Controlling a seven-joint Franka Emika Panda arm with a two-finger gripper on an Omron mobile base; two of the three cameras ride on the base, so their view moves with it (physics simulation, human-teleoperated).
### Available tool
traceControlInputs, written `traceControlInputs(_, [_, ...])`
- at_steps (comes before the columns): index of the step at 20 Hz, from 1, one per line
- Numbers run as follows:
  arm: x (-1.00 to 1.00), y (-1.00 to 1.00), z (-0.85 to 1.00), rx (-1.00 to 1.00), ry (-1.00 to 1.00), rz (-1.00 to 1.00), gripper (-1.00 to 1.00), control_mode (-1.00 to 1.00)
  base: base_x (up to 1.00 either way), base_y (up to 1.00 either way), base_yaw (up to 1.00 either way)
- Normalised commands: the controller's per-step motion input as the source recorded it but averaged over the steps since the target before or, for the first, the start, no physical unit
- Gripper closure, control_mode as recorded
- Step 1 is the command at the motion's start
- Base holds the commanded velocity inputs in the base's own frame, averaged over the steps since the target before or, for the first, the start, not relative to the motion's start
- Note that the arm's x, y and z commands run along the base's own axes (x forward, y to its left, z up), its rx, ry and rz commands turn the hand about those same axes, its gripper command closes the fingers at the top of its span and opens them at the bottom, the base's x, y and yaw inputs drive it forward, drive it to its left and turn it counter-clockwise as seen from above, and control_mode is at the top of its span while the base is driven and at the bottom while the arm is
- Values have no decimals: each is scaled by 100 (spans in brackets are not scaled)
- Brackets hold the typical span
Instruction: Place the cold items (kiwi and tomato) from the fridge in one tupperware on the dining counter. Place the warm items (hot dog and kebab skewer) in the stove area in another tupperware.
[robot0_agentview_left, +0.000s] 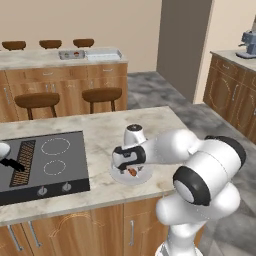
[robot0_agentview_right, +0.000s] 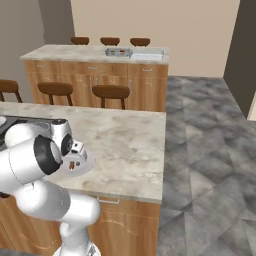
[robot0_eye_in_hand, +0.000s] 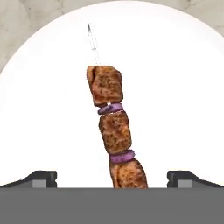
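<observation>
Kebab skewer (robot0_eye_in_hand: 114, 131) on white plate (robot0_eye_in_hand: 183, 87), directly under end effector (robot0_eye_in_hand: 113, 178) — fingers spread apart, straddling it, not gripping.

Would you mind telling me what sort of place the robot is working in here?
A simulated home kitchen, most likely. There is a cooktop set into a stone counter, a second counter with bar stools along it, and a kebab skewer lying on a white plate.

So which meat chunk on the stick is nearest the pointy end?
The top chunk of the kebab skewer in the hand view. The bare metal tip pokes out just past it; the other two chunks sit lower, behind purple onion rings.
</observation>
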Motion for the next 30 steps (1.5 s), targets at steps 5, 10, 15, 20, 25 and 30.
traceControlInputs(5, [12,5,-24,-1,0,-1,100,-100,0,0,0])
traceControlInputs(10, [-3,-1,-2,0,0,0,100,-100,0,0,0])
traceControlInputs(15, [-51,-13,46,3,-21,0,100,-100,0,0,0])
traceControlInputs(20, [-53,-17,91,8,-19,0,100,-100,0,0,0])
traceControlInputs(25, [-42,-21,98,7,-18,0,100,-100,0,0,0])
traceControlInputs(30, [-31,-9,86,3,-15,0,100,-100,0,0,0])
